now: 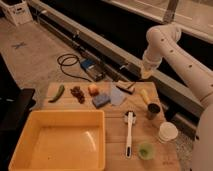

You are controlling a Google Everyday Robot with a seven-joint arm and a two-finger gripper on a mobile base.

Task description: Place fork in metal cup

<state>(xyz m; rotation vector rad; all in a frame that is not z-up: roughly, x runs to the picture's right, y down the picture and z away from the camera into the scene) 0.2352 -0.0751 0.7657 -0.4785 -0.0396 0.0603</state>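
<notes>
The metal cup (153, 111) is a small dark steel tumbler standing upright on the right part of the wooden table (115, 125). My gripper (144, 74) hangs at the end of the white arm (165, 42), above the table's far edge, up and behind the cup and apart from it. I cannot make out the fork anywhere; it may be hidden. A short yellow object (144, 95) lies just behind the cup.
A big yellow bin (57, 142) fills the front left. A long white brush (129, 132), a white paper cup (167, 132) and a low green cup (145, 150) lie near the metal cup. A green pepper (57, 92), blue sponge (100, 100) and pale cloth (118, 95) lie behind.
</notes>
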